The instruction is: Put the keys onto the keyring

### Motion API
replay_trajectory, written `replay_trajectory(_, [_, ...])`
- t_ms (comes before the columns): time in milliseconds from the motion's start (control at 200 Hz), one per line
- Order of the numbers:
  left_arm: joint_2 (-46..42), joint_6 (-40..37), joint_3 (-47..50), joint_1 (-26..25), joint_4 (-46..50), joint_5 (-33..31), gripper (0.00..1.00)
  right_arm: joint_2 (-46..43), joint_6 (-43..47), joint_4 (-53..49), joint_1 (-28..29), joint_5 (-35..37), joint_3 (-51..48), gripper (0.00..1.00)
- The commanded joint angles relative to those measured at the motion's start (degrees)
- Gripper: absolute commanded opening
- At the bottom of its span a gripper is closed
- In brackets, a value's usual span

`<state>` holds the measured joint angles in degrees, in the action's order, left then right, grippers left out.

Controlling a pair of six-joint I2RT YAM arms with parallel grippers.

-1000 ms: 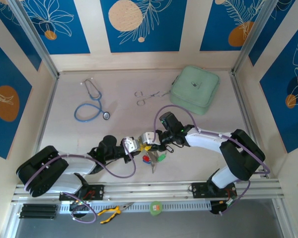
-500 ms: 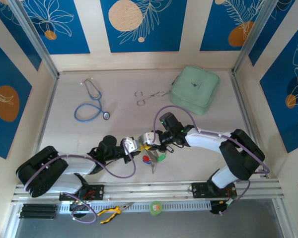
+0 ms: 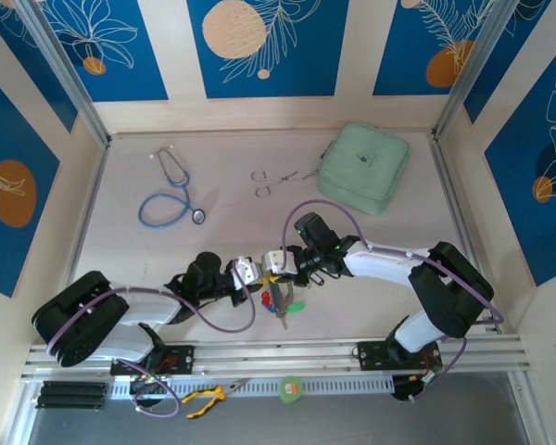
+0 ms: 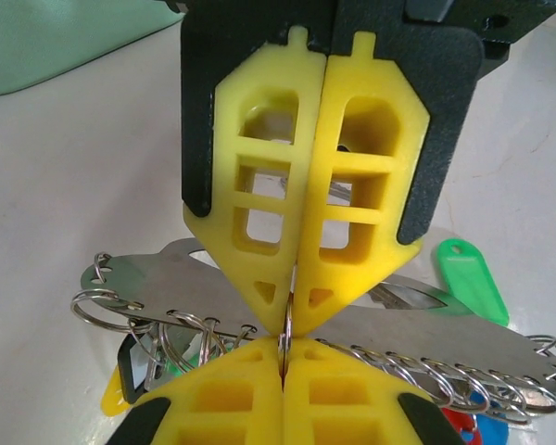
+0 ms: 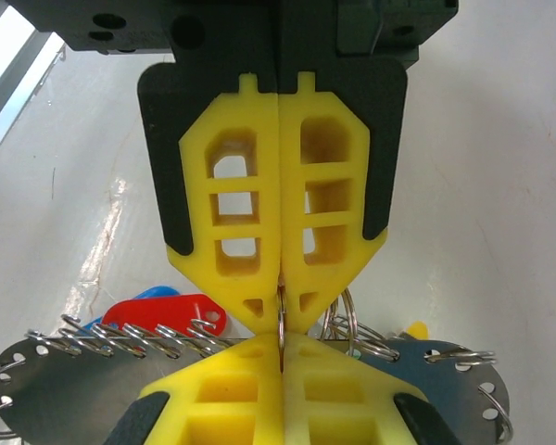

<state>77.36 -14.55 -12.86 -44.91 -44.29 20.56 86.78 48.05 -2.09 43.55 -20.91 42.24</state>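
Over the pale table (image 3: pixel 222 153), my left gripper (image 4: pixel 283 348) and right gripper (image 5: pixel 280 341) meet tip to tip. Both clamp one thin ring (image 4: pixel 284 320).

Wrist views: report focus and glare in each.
Left wrist view: the right gripper's yellow lattice fingers and the flat steel plate hung with split rings are sharp; the mint-green case is soft. Right wrist view: the left gripper's yellow fingers are crisp; a glare streak crosses the white table.
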Motion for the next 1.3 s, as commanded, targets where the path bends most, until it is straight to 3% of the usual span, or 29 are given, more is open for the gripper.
replay_trajectory(0, [-0.67,-0.97,-1.71,-0.54,-0.47,-0.89,0.0,-2.71,-2.42,2.43,0.48,-2.43,-0.46,0.12])
replay_trajectory(100, [-1.45,-0.62,-1.6,-0.57,-0.14,-1.11,0.0,-6.47,-6.12,4.09,-2.89,-4.21,-2.74,0.22])
replay_trajectory(240, [-2.2,0.36,-1.66,-0.57,0.91,-0.83,0.0,-9.91,-6.46,-0.12,-5.02,-0.99,-4.28,0.23])
replay_trajectory(345, [-2.67,1.06,-2.29,-0.54,2.66,-1.44,0.0,-12.91,-13.67,1.71,-6.13,1.82,-5.41,0.23])
replay_trajectory(420, [-2.92,1.62,-3.11,-0.61,4.62,-1.87,0.0,-14.64,-22.85,1.72,-6.8,5.68,-4.86,0.23])
replay_trajectory(505, [-2.75,2.76,-3.73,-0.53,5.98,-2.64,0.0,-15.66,-38.91,-1.35,-6.72,15.29,-2.77,0.22])
replay_trajectory(635, [-2.4,5.15,-5.02,-0.61,8.31,-4.08,0.0,-15.23,-59.19,-15.89,-6.78,23.54,2.8,0.24])
replay_trajectory(755, [-2.24,7.71,-6.84,-0.61,11.91,-5.23,0.0,-11.96,-73.95,-30.7,-8.24,25.82,8.58,0.24])
replay_trajectory(920, [-2.22,10.31,-7.52,-0.62,13.22,-5.32,0.0,-4.82,-79.34,-43.48,-8.88,25.69,13.07,0.28])
replay_trajectory(1295, [-1.95,11.21,-7.79,-0.61,13.2,-5.46,0.0,5.91,-82.44,-45.03,-6.15,28.02,16.06,0.37])
